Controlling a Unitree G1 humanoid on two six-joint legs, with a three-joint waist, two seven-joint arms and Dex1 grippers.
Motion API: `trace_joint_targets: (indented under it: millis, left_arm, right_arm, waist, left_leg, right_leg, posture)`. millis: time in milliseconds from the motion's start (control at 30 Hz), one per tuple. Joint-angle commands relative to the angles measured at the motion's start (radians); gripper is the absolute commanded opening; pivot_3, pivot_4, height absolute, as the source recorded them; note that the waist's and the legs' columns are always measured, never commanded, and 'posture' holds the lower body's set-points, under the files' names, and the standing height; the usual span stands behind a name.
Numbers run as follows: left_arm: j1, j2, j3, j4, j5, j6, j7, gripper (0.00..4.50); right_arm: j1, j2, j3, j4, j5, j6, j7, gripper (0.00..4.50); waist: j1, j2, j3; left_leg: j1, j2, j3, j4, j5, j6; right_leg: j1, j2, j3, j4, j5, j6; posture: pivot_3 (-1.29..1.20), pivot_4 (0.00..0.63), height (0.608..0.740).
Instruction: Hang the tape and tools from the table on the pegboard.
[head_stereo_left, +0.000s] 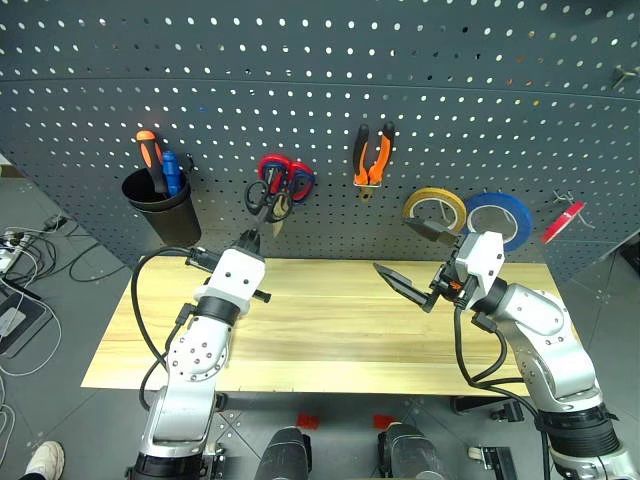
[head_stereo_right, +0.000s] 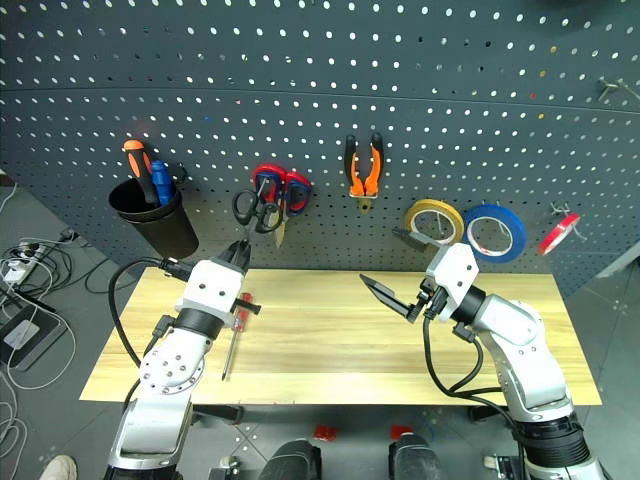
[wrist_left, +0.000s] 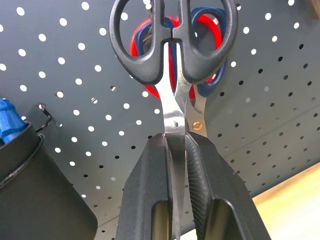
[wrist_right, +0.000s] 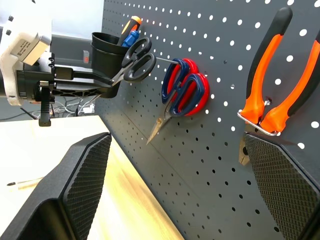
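My left gripper (wrist_left: 175, 150) is clamped on the steel blades of the small black-handled scissors (wrist_left: 172, 42), holding them handles-up against the large dark grey perforated pegboard (head_stereo_left: 330, 90). The black finger loops sit right in front of the red-and-blue-handled scissors (head_stereo_left: 290, 175) that hang on a hook there. My right gripper (head_stereo_left: 415, 255) hangs above the desk with its two black fingers spread wide apart and nothing between them.

Left of the scissors a black plastic cup (head_stereo_left: 160, 205) is mounted on the pegboard; an orange-handled screwdriver (head_stereo_left: 150, 155) and a blue-handled screwdriver (head_stereo_left: 170, 170) stand in it, handles up.

Further along the pegboard hang the pliers with orange-and-black handles (head_stereo_left: 372, 153), then the thin yellow tape roll (head_stereo_left: 435, 207) with the blue tape roll (head_stereo_left: 498, 218) just beside it, and a small red roll (head_stereo_left: 562, 222) near the right edge.

The long desk of pale yellow wood planks (head_stereo_left: 330, 330) lies below. In the right eye view the slim red-handled screwdriver (head_stereo_right: 232, 335) lies on it beside my left arm; in the left eye view that arm covers it. The right wrist view catches its tip (wrist_right: 17, 184) on the wood, and shows from the side the black-handled scissors standing out from the pegboard in my left gripper. The left wrist view shows an empty metal hook (wrist_left: 46, 112) just beside the cup's rim.
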Motion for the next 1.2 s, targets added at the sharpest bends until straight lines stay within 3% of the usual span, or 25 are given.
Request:
trace_joint_targets:
  millis: [33, 267, 300, 733, 1200]
  left_arm:
    - [-0.018, 0.0, 0.001, -0.032, -0.006, 0.004, -0.008, 0.15]
    - [-0.023, -0.007, 0.008, -0.008, -0.023, 0.019, -0.015, 0.15]
    - [-0.023, -0.008, 0.011, -0.001, -0.026, 0.02, -0.014, 0.85]
    - [-0.013, 0.004, 0.021, 0.018, -0.04, 0.012, -0.007, 4.48]
    - [0.075, -0.012, 0.075, 0.048, -0.07, 0.092, 0.006, 4.48]
  right_arm:
    - [0.008, -0.009, -0.014, -0.042, 0.003, -0.004, -0.008, 4.5]
    - [0.027, -0.014, -0.013, -0.064, 0.004, 0.001, -0.01, 4.5]
    - [0.03, -0.015, -0.013, -0.067, 0.005, 0.002, -0.01, 4.5]
    - [0.039, -0.017, -0.012, -0.076, 0.006, 0.004, -0.01, 4.5]
    - [0.055, -0.025, 0.011, -0.104, 0.035, 0.025, 0.025, 4.5]
  waist:
    - [0.0, 0.0, 0.0]
    - [-0.003, 0.0, 0.0]
    - [-0.003, 0.0, 0.0]
    - [-0.003, 0.0, 0.0]
    - [-0.002, 0.0, 0.0]
  left_leg:
    - [0.0, 0.0, 0.0, 0.0, 0.0, 0.0]
    - [0.0, 0.0, -0.001, 0.0, 0.0, 0.0]
    - [0.0, 0.0, -0.001, 0.0, 0.0, 0.0]
    - [0.0, -0.001, -0.002, 0.0, 0.0, 0.0]
    - [0.0, -0.001, -0.003, 0.0, 0.0, 0.0]
  right_leg:
    - [0.0, 0.0, 0.0, 0.0, 0.0, 0.0]
    - [0.0, 0.0, 0.0, 0.0, 0.0, 0.0]
    - [0.0, 0.0, 0.0, 0.0, 0.0, 0.0]
    - [0.0, 0.0, -0.001, 0.001, 0.0, 0.0]
    - [0.001, 0.0, -0.001, 0.0, 0.0, 0.0]
  posture:
    - [0.0, 0.147, 0.74]
    - [-0.01, 0.144, 0.74]
    - [-0.01, 0.145, 0.74]
    - [-0.01, 0.142, 0.74]
    - [0.01, 0.192, 0.74]
